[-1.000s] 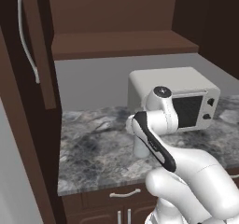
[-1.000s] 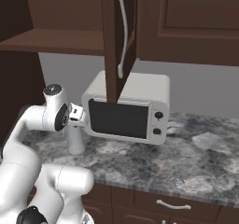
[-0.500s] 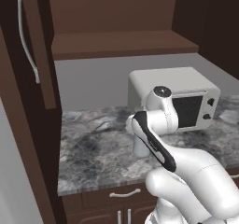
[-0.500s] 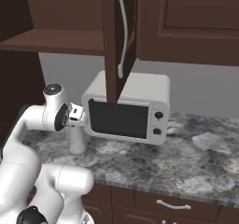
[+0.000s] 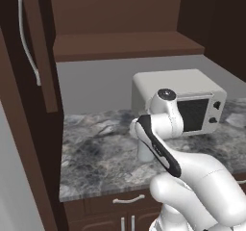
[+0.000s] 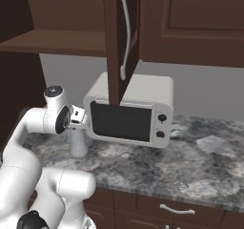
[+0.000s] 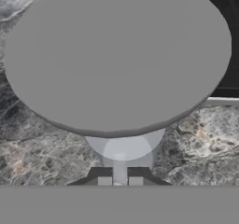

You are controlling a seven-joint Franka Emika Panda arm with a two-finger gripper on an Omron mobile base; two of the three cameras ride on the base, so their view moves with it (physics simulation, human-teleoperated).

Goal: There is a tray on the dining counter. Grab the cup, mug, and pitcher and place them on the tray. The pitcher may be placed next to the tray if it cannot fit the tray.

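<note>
Pitcher gripped beside the microwave, tray still to come

We have the end effector closed on the pitcher, its two dark tips pinching the narrow handle near the bottom centre of the hand view, under the wide grey lid that spreads across the upper part of that frame. In the right base view the pitcher stands upright at centre left, on the marbled worktop, just beside the left end of the white microwave. In the left base view it sits at centre frame, partly hidden behind the arm.

We judge the task to be at an early stage: the pitcher is held but not yet lifted clear. Carrying it to the tray, and then fetching the cup and the mug, remain.
</note>
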